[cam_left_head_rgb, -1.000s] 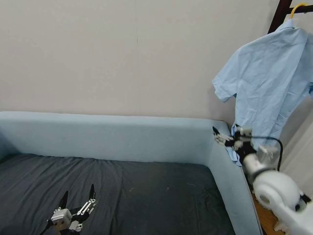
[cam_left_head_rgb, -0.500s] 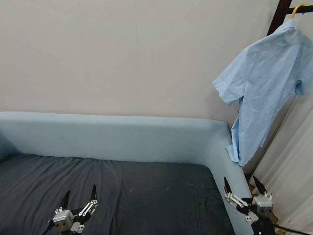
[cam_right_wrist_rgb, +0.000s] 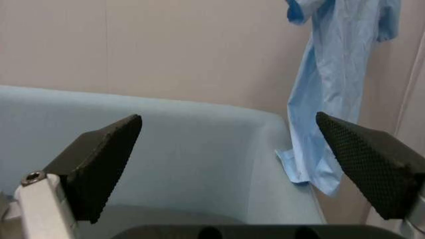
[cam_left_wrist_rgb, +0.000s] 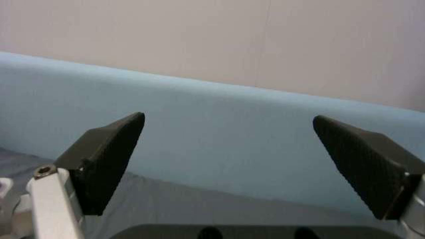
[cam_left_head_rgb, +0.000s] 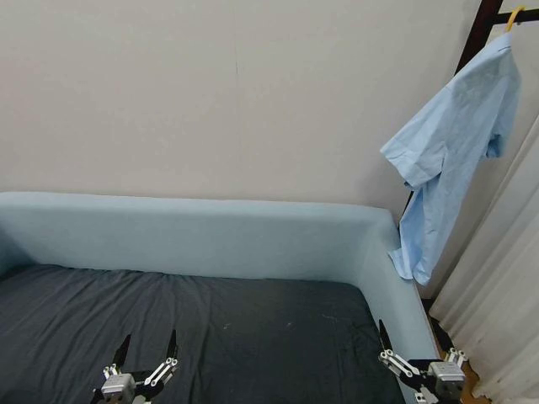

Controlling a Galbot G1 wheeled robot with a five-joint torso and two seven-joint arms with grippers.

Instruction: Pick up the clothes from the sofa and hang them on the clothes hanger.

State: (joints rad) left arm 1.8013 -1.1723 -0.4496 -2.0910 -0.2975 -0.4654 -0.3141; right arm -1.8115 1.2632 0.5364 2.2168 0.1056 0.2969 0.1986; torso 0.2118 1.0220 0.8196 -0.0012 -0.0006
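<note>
left gripper point(cam_left_head_rgb: 149, 338) low over the dark seat point(cam_left_head_rgb: 253, 328) of the sofa point(cam_left_head_rgb: 210, 240), fingers spread wide, nothing held. right gripper point(cam_left_head_rgb: 409, 330) low at the right armrest point(cam_left_head_rgb: 383, 278) — fingers wide apart too, empty. Further back: light-blue shirt point(cam_left_head_rgb: 450, 160) hangs on yellow hanger point(cam_left_head_rgb: 514, 15) at the dark rack point(cam_left_head_rgb: 470, 42), hem down by the sofa's back right corner.

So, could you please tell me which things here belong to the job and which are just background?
Job: blue shirt, yellow hanger, rack, sofa, left end effector, right end effector, both open, low by the sofa.
Background: wall, white curtain.
</note>
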